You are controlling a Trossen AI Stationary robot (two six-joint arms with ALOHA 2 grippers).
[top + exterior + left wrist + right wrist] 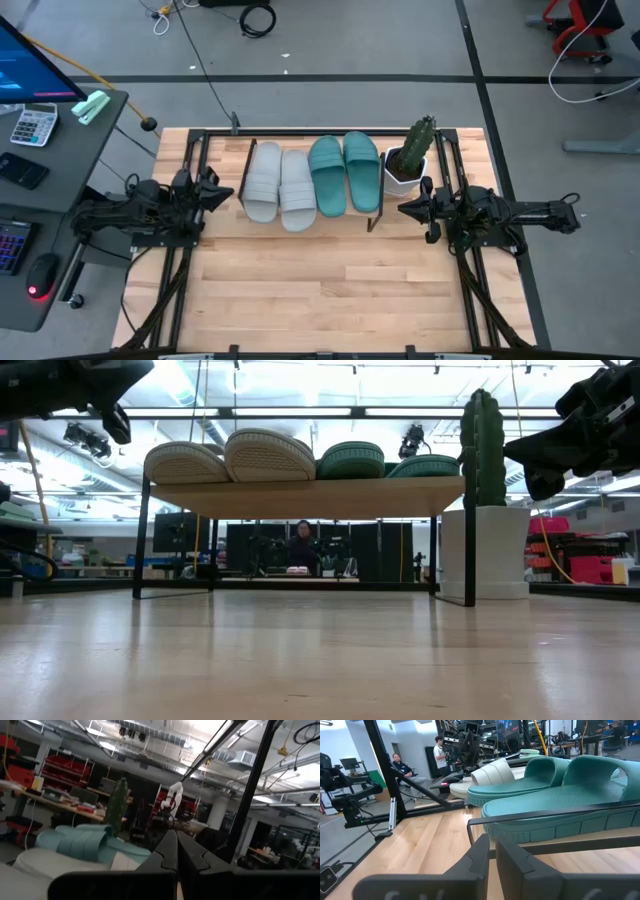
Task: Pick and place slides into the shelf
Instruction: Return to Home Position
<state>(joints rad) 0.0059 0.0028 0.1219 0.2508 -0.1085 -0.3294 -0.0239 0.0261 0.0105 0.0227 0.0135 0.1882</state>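
Right now both sets of fingers are clenched on nothing: the left fingers (167,852) meet tip to tip, and the right fingers (477,855) show only a hairline between them. With nothing in hand, that reads as empty jaws, not a grasp. Your left gripper (222,190) sits just off the left end of the shelf (300,498), and your right gripper (405,208) sits just off its right end, near the front corner and beside the cactus pot (403,170). Each points in toward the shelf but touches nothing on it. All four slides lie strap-up on the shelf top, side by side: two grey (262,180) (297,190) toward the left end, two teal (326,176) (362,170) toward the right. Packed that way they fill the plank from end to end, and the grey ones reach a little farther over its front edge. I'd judge the placing not yet done, so you next need to open the left gripper at the shelf's left end to work on the slides.
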